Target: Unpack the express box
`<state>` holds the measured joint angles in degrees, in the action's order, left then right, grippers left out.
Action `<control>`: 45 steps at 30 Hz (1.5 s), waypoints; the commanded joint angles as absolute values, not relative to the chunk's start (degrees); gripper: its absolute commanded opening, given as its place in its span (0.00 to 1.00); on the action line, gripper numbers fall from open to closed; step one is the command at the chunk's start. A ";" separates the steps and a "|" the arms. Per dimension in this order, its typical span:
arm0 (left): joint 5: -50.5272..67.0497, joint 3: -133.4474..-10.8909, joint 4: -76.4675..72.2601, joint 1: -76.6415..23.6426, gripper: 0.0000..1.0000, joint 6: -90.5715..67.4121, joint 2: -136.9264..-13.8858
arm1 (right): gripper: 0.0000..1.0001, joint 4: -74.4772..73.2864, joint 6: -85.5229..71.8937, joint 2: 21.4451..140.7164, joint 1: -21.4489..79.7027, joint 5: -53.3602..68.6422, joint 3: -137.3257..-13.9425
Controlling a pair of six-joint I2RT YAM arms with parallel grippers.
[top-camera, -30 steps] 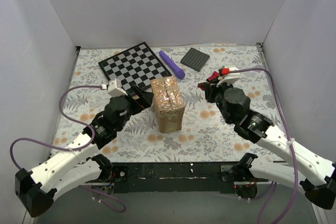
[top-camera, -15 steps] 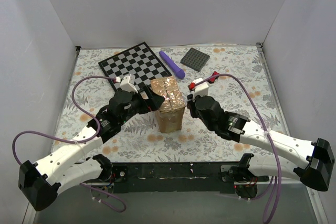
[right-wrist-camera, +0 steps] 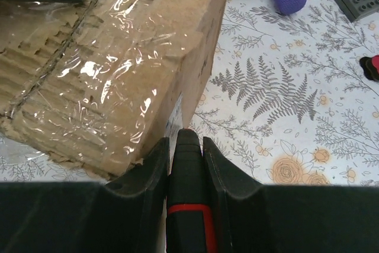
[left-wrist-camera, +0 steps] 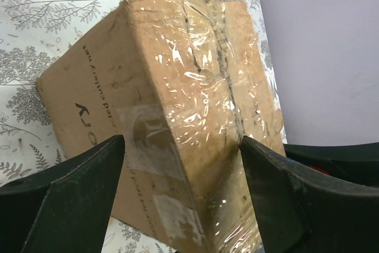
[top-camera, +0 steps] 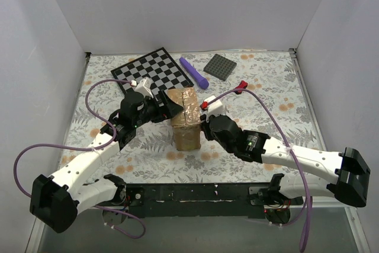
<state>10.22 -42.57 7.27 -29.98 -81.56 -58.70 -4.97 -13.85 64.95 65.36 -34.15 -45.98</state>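
Nearer now, left fingers [left-wrist-camera: 59,205] straddle express box [left-wrist-camera: 177,105]; right fingers [right-wrist-camera: 139,176] pinch tool [right-wrist-camera: 188,164].

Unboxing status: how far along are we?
Done: nothing opened; the express box is shut under clear tape. In hand: left gripper open astride a box corner; right gripper shut on a black tool, tip at the box's edge. Left: cut tape, open it, empty it.

Black print on side of express box [left-wrist-camera: 98,108], inverted, partly hidden, not legible
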 commanded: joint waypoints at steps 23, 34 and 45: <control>16.78 -44.03 2.81 -25.58 0.70 -77.87 -55.63 | 0.01 -1.58 -13.97 62.23 66.97 -33.84 -46.76; 28.20 -43.42 1.84 -21.97 0.60 -78.14 -59.58 | 0.01 -2.46 -11.87 61.79 66.97 -33.05 -47.46; 30.41 -42.02 2.82 -20.57 0.32 -77.17 -60.03 | 0.01 -1.58 -10.99 63.10 66.97 -32.35 -47.99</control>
<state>28.25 -43.44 2.98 -21.71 -77.80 -61.25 -4.23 -11.77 63.16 66.52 -32.34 -45.98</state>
